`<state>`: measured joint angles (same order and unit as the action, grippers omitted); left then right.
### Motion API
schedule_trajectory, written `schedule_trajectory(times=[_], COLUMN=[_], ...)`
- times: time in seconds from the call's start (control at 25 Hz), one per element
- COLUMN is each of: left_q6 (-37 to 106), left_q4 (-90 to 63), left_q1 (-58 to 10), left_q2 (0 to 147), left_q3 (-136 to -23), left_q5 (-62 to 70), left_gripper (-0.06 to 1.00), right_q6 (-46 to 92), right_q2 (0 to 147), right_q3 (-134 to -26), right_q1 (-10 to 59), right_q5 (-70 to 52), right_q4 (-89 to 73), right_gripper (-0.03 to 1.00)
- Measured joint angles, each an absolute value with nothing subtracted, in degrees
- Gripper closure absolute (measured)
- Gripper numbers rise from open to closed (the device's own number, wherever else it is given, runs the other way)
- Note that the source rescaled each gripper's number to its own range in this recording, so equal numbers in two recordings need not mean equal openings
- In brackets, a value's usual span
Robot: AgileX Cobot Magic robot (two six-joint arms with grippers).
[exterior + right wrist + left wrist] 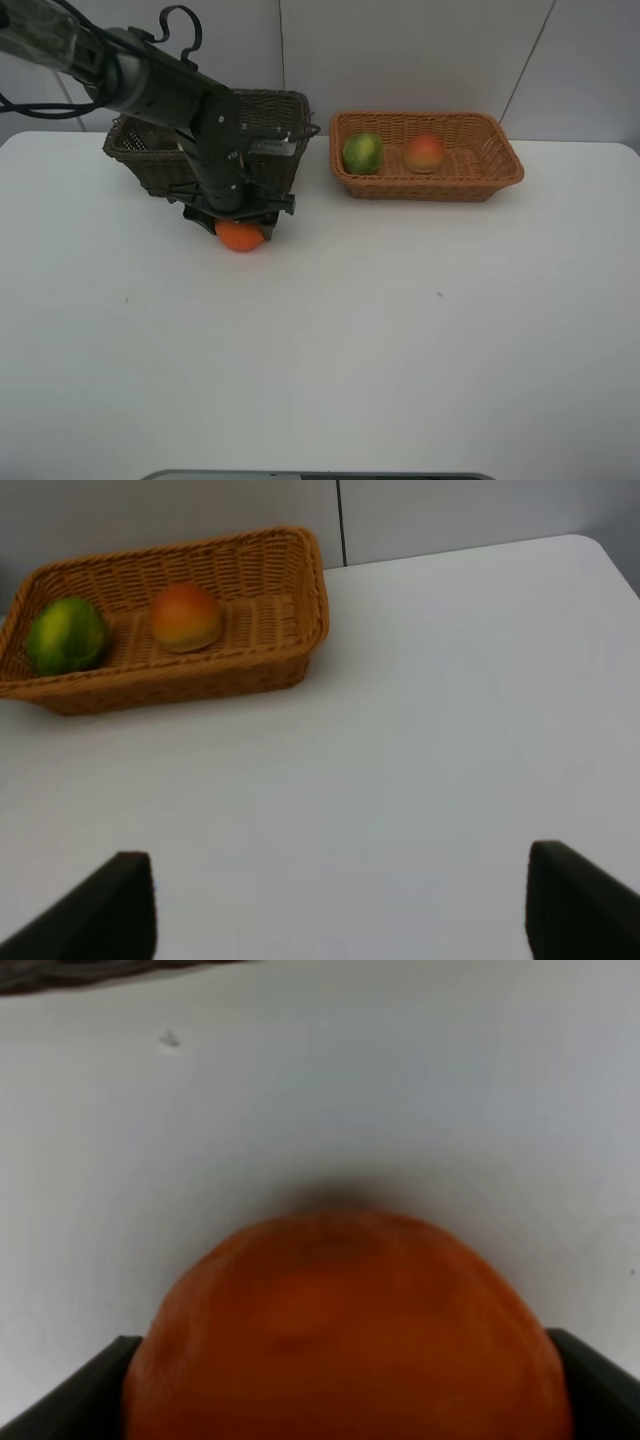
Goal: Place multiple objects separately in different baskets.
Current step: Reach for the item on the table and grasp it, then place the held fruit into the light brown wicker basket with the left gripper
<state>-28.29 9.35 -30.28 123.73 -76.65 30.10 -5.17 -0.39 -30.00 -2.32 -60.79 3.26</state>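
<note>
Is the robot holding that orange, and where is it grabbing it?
The left end effector has its fingers on both sides of the orange, but a firm grip cannot be told. The right end effector holds nothing.

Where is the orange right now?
In the high view the orange sits on the table's left side, between the left gripper fingers, just in front of the dark basket.

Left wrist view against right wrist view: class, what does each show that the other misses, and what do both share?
Only the left wrist view shows the orange sitting between the left pincer fingers. Only the right wrist view shows the light basket holding the green fruit and the peach-like fruit, plus the right pincer, open and empty. Both show the white table.
</note>
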Motion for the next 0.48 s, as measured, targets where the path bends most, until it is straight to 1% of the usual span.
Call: schedule_trajectory(times=[0.48], left_q6=[-28.29], left_q4=[9.35], left_q1=[-30.28], left_q2=[123.73], left_q3=[-76.65], left_q5=[30.14], left_gripper=[0.07], right_q6=[-5.17], right_q2=[-0.39], right_q3=[-30.0], right_q1=[-2.32], right_q5=[-60.79], right_q4=[3.26], right_gripper=[0.49])
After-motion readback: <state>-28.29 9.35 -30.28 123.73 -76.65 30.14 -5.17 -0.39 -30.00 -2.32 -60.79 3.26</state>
